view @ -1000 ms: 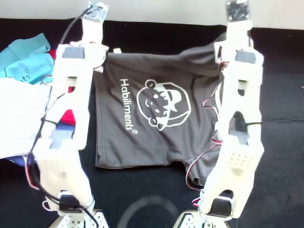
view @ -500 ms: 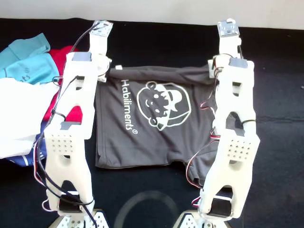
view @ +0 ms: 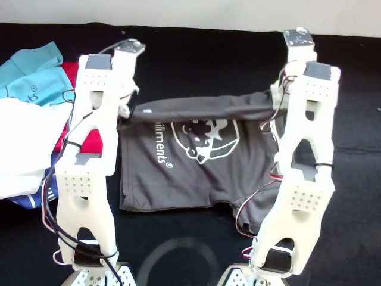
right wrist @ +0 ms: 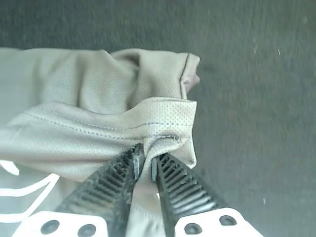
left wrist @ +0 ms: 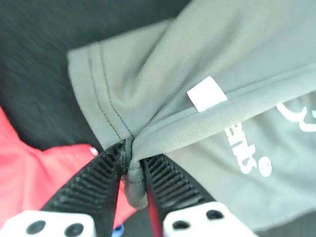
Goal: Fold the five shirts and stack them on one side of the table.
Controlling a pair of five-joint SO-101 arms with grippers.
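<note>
The grey shirt (view: 190, 173) lies print-up in the middle of the counter (view: 196, 53), between the two arms. Its near part is flat on the black surface, and its far edge is raised and drawn into a narrow band that crosses the top of the white print (view: 202, 140). Each end of that band is pinched. The left tool (left wrist: 132, 163) is closed on the left corner, its ribbed pads biting a bunched fold just beside the stitched hem (left wrist: 106, 98). The right tool (right wrist: 145, 160) is clamped on the right corner, also right at the seam. A small white label (left wrist: 207, 93) shows on the raised edge near the left grip.

The fabric looks thin, soft and light, a fine mesh knit with no stiffness of its own. It will likely sag wherever it is unsupported and may slide out of a shallow pinch. The corners at the doubled hem seem the best hold, since the thicker seam gives the pads something to bite. Keeping the two grips well apart should hold the edge straight for a clean fold.

To the left, just beside the left arm, a heap of other shirts (view: 24, 149) in teal, red, white and blue sits on the counter
</note>
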